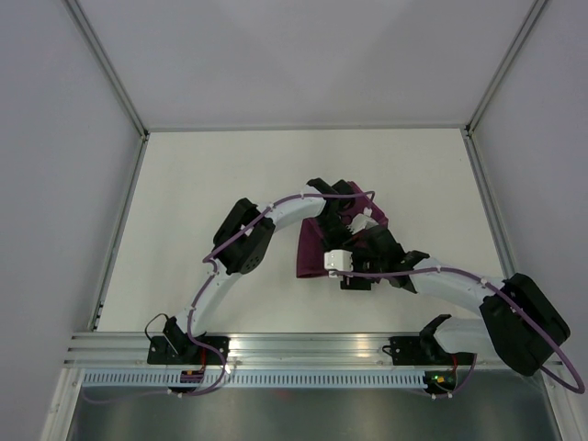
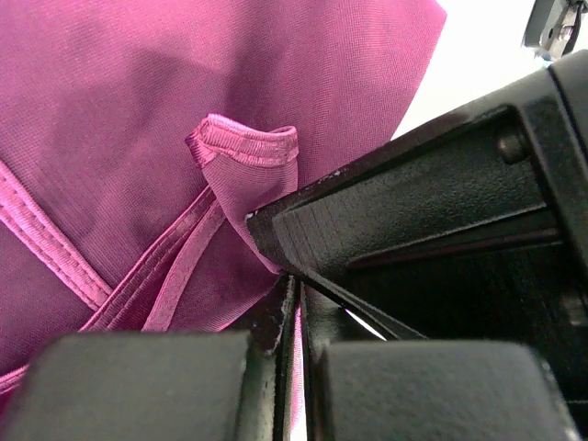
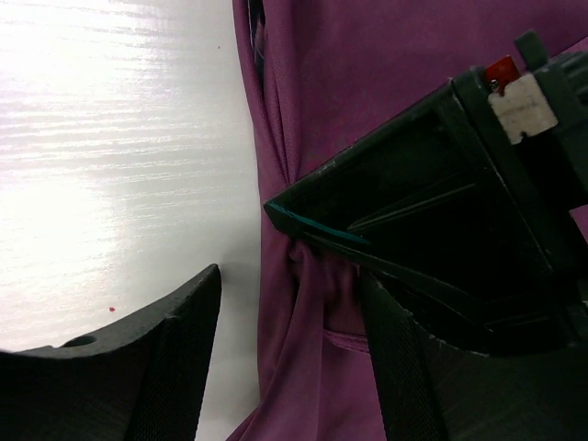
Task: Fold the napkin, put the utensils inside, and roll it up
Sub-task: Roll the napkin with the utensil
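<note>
- Nearest the bases: right gripper (image 1: pixel 356 268), jaws spread wide and clasping nothing. One finger over bare table (image 1: pixel 202 202), the other over cloth, with a bunched edge of the napkin (image 1: pixel 309 254) running between them.
- Just beyond, at that same bunched edge: left gripper (image 1: pixel 354 220), clamped tight on a pinch of the fabric, fingertips met with purple cloth squeezed in the seam between them.
- Right beside those fingertips, in the left wrist view: a hemmed corner (image 2: pixel 243 147) turned over on itself, two hems crossing below it, layers lying one over another.
- Farther out: rest of the napkin lying flatter, one corner reaching just past both grippers toward the far right in the overhead view.
- Done, judging by the layers: folding at least begun, the cloth drawn into a narrower, creased shape rather than an open square.
- A dark, shiny bit of a utensil in the cloth's fold at the top of the right wrist view; any others tucked inside the folds or elsewhere, impossible to tell.
- Left to do, by the look of it: no tight roll formed yet, so the rolling not yet done.
- Napkin relative to the grippers: mid-table, under and between both, held by the left and merely straddled by the right.
</note>
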Tool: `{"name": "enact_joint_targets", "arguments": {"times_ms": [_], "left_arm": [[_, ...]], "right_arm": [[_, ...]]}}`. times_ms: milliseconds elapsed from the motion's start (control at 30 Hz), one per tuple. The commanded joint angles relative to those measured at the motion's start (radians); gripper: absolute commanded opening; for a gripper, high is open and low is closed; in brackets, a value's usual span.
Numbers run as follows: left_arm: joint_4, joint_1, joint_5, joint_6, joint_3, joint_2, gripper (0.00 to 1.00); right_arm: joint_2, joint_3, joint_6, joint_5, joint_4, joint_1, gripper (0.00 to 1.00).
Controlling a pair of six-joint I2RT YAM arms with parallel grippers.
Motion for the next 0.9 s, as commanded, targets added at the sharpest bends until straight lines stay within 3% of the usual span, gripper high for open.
{"name": "enact_joint_targets", "arguments": {"times_ms": [0,167,233,267,467,700,867], "left_arm": [[0.011,-0.008,-0.026,-0.012,0.006,0.026,0.02],[0.008,-0.008,-0.023,-0.015,0.007,0.028,0.02],[0.007,-0.008,-0.021,-0.015,0.006,0.026,0.02],[0.007,-0.008,-0.017,-0.015,0.006,0.025,0.03],[0.013,-0.001,0.009,-0.033,0.006,0.022,0.14],[0.142,0.047,0.089,-0.141,-0.05,-0.02,0.29],[0.258,0.09,0.1,-0.262,-0.097,-0.073,0.35]], "right_arm": [[0.033,0.014,0.002,0.015,0.102,0.013,0.68],[0.06,0.023,0.02,0.013,0.09,0.013,0.55],[0.065,0.022,0.016,0.013,0.084,0.013,0.44],[0.07,0.019,0.016,0.016,0.075,0.013,0.34],[0.062,-0.009,0.022,0.022,0.062,0.013,0.1],[0.039,-0.044,0.036,0.015,0.053,0.007,0.01],[0.038,-0.049,0.036,-0.048,0.03,-0.033,0.0]]}}
